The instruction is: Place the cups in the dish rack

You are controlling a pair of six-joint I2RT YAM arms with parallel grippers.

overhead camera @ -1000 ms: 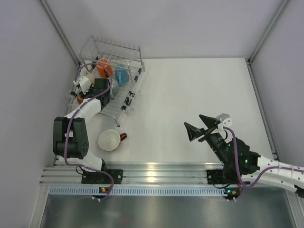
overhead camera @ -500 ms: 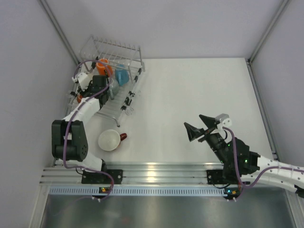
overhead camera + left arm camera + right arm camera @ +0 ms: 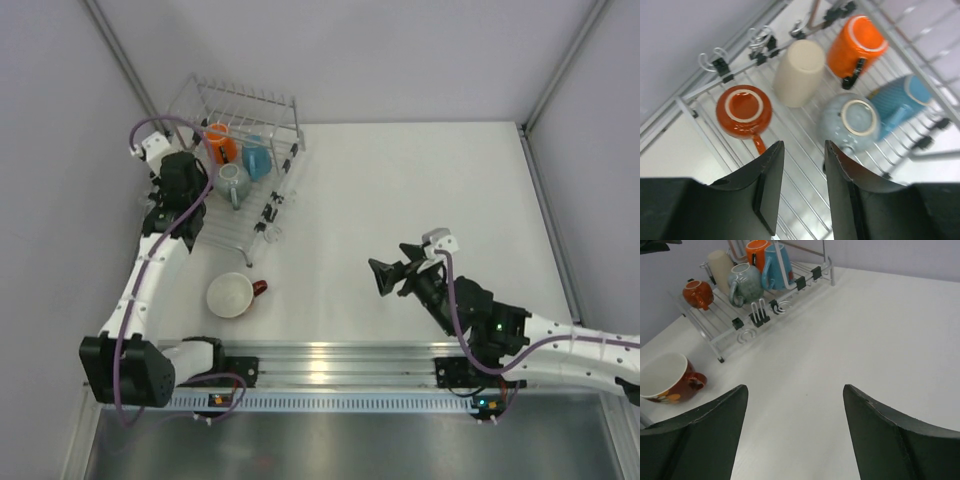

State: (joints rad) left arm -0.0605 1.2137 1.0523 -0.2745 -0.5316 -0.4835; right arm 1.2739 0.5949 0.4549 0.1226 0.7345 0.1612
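The wire dish rack point(image 3: 262, 103) stands at the table's far left. In the left wrist view the rack point(image 3: 707, 89) holds a small dark red mug point(image 3: 744, 110), a beige tumbler point(image 3: 799, 72), an orange mug point(image 3: 856, 45), a pale grey-blue mug point(image 3: 850, 122) and a teal-blue mug point(image 3: 902, 100). My left gripper point(image 3: 803, 145) is open and empty, raised above the rack's left side point(image 3: 186, 178). The wide dark red cup with a white inside stands upright on the table in front of the rack point(image 3: 665, 380). My right gripper point(image 3: 795, 387) is open and empty over the bare table point(image 3: 387, 279).
Grey walls close in the table at the left, back and right. An aluminium rail point(image 3: 330, 362) runs along the near edge. The rack's clips and hooks point(image 3: 760, 315) stick out on its right side.
My left gripper has drawn up off the rack, and the pale grey-blue mug now shows standing in it. My right gripper has shifted a little to the left.
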